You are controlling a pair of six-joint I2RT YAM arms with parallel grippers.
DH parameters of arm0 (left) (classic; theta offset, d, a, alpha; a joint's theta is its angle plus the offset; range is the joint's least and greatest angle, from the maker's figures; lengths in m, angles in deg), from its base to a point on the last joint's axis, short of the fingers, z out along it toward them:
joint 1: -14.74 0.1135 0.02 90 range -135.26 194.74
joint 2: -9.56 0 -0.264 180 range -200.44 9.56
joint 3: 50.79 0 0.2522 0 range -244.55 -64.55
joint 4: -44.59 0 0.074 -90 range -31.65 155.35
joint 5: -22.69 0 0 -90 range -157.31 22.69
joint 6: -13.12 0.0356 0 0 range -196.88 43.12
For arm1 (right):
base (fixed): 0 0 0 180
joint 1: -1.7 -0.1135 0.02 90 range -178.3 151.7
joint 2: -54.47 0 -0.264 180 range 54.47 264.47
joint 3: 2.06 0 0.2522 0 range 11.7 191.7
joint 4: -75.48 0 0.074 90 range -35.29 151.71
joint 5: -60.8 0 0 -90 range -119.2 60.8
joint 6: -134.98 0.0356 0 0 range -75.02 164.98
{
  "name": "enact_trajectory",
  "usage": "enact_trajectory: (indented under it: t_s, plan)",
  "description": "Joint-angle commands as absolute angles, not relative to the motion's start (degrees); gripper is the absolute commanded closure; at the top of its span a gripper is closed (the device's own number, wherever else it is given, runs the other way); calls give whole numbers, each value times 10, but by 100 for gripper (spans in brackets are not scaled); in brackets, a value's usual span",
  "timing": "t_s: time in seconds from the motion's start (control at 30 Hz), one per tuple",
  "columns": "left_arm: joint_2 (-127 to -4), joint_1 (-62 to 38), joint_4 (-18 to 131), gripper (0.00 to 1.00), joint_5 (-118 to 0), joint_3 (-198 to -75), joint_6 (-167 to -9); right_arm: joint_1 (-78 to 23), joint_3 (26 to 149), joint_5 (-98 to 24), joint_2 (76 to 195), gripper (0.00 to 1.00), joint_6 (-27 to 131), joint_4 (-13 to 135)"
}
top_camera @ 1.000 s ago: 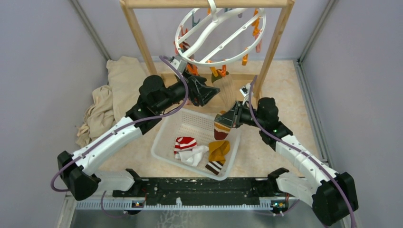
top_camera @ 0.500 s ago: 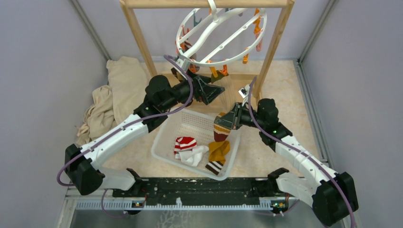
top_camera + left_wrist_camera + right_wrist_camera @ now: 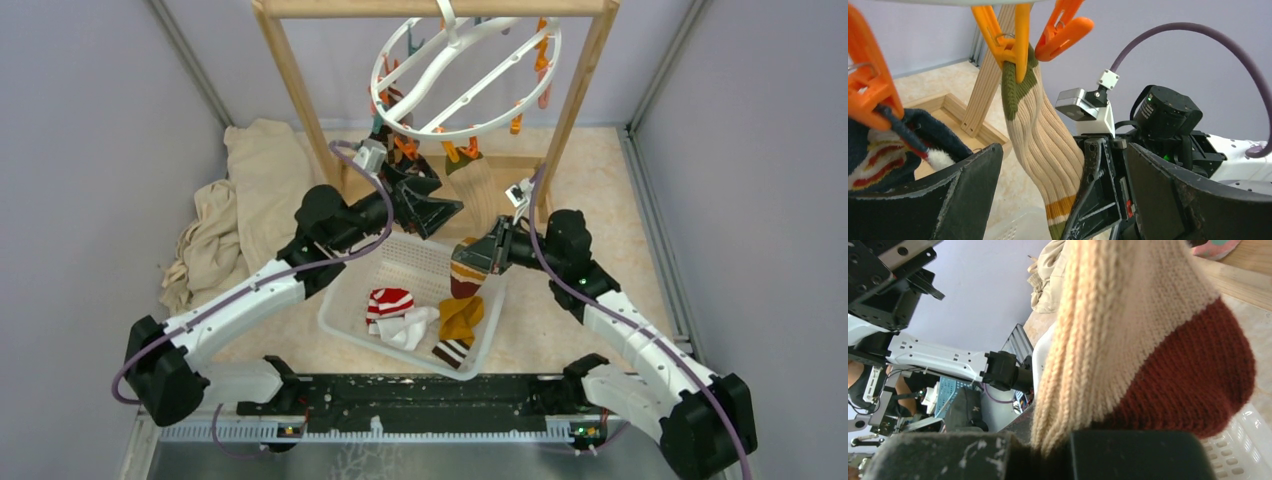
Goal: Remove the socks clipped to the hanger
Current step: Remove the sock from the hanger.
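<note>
1. In the last second our left arm pushed out towards the hanger (image 3: 465,70), then drew back a little and rolled its wrist. The left gripper (image 3: 438,203) now hovers just under the ring's 7 o'clock rim with its jaws spread wide and nothing gripped.
2. Our right arm has hardly shifted. The right gripper (image 3: 470,252) stays clamped on the toe end of the ribbed sock (image 3: 1040,135), above the 1 o'clock corner of the basket (image 3: 345,305).
3. That sock is not free yet. Its olive cuff is pinched in an orange clip (image 3: 1010,42) at the ring's 6 o'clock edge, and the sock runs down from there to the right gripper.
4. We judge the left arm's move to be a line-up on this sock or its clip, so that a pull can release it.
5. A navy sock (image 3: 878,150) hangs clipped at 9 o'clock in the left wrist view, so there is more work left. Some socks, among them a striped sock (image 3: 388,300), already lie in the basket.
</note>
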State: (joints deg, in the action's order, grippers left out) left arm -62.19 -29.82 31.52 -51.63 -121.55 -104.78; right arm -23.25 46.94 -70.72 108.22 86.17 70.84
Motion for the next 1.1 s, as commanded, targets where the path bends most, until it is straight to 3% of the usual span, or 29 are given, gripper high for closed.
enact_trajectory:
  t_s: [0.0,0.33,0.77,1.07]
  plan:
    - [-564,-301,222,1,-541,-1161,-1054,-233,473,-706,1061,100,867,719]
    - [-575,-307,124,1,-574,-1131,-1071,-267,485,-660,1064,100,865,695]
    - [-617,-320,52,4,-644,-1142,-956,-325,499,-607,1070,100,858,663]
    - [-662,-256,-22,10,-574,-1151,-1014,-329,491,-606,1047,100,858,638]
